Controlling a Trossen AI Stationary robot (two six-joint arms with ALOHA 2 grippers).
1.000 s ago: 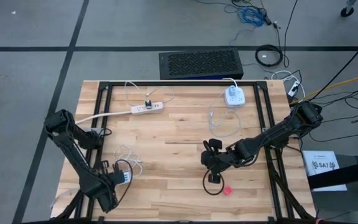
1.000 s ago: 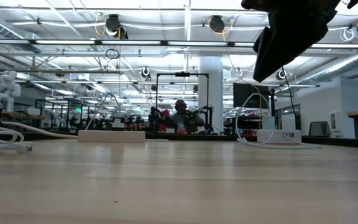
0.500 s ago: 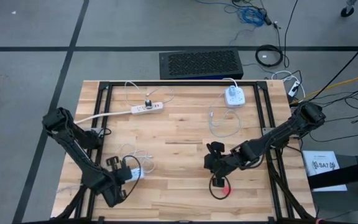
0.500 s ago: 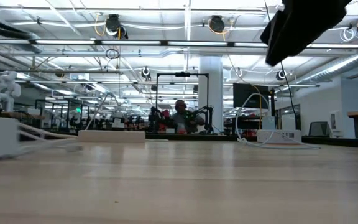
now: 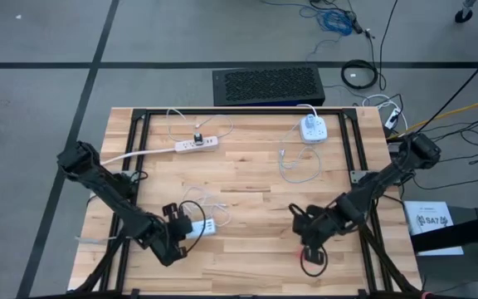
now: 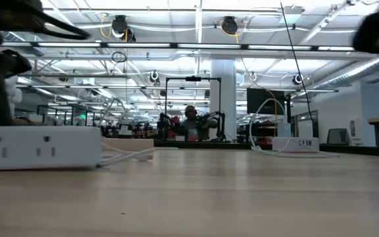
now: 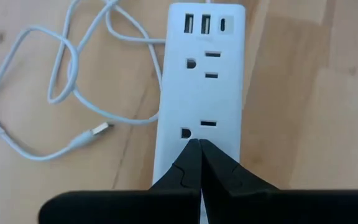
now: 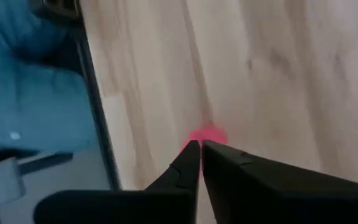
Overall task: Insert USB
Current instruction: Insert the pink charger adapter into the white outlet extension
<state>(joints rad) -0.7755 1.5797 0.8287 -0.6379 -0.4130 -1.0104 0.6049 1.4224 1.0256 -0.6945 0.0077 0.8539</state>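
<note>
Clutter on the wooden worktop [image 5: 247,178] is mostly cabling. Near the front-left corner the left gripper [image 7: 199,163] is shut, its fingers [image 7: 219,171] pressed together over a white power strip [image 7: 202,93] and holding nothing. That strip's USB ports [image 7: 199,24] sit at its end away from the gripper. Beside it lies a white USB cable [image 7: 39,102] in loose loops, its metal plug [image 7: 99,130] bare on the wood just off the strip's side, apart from the ports. Toward the front-right corner the right gripper [image 8: 199,155] is also closed and empty, poised above a small red object [image 8: 207,135] near the worktop's edge; a black cable loop [image 5: 311,262] on the arm moves with it. Along the back edge rest a second white power strip [image 5: 196,144] and a white round-cornered outlet hub [image 5: 311,128], each with its own white cord.
</note>
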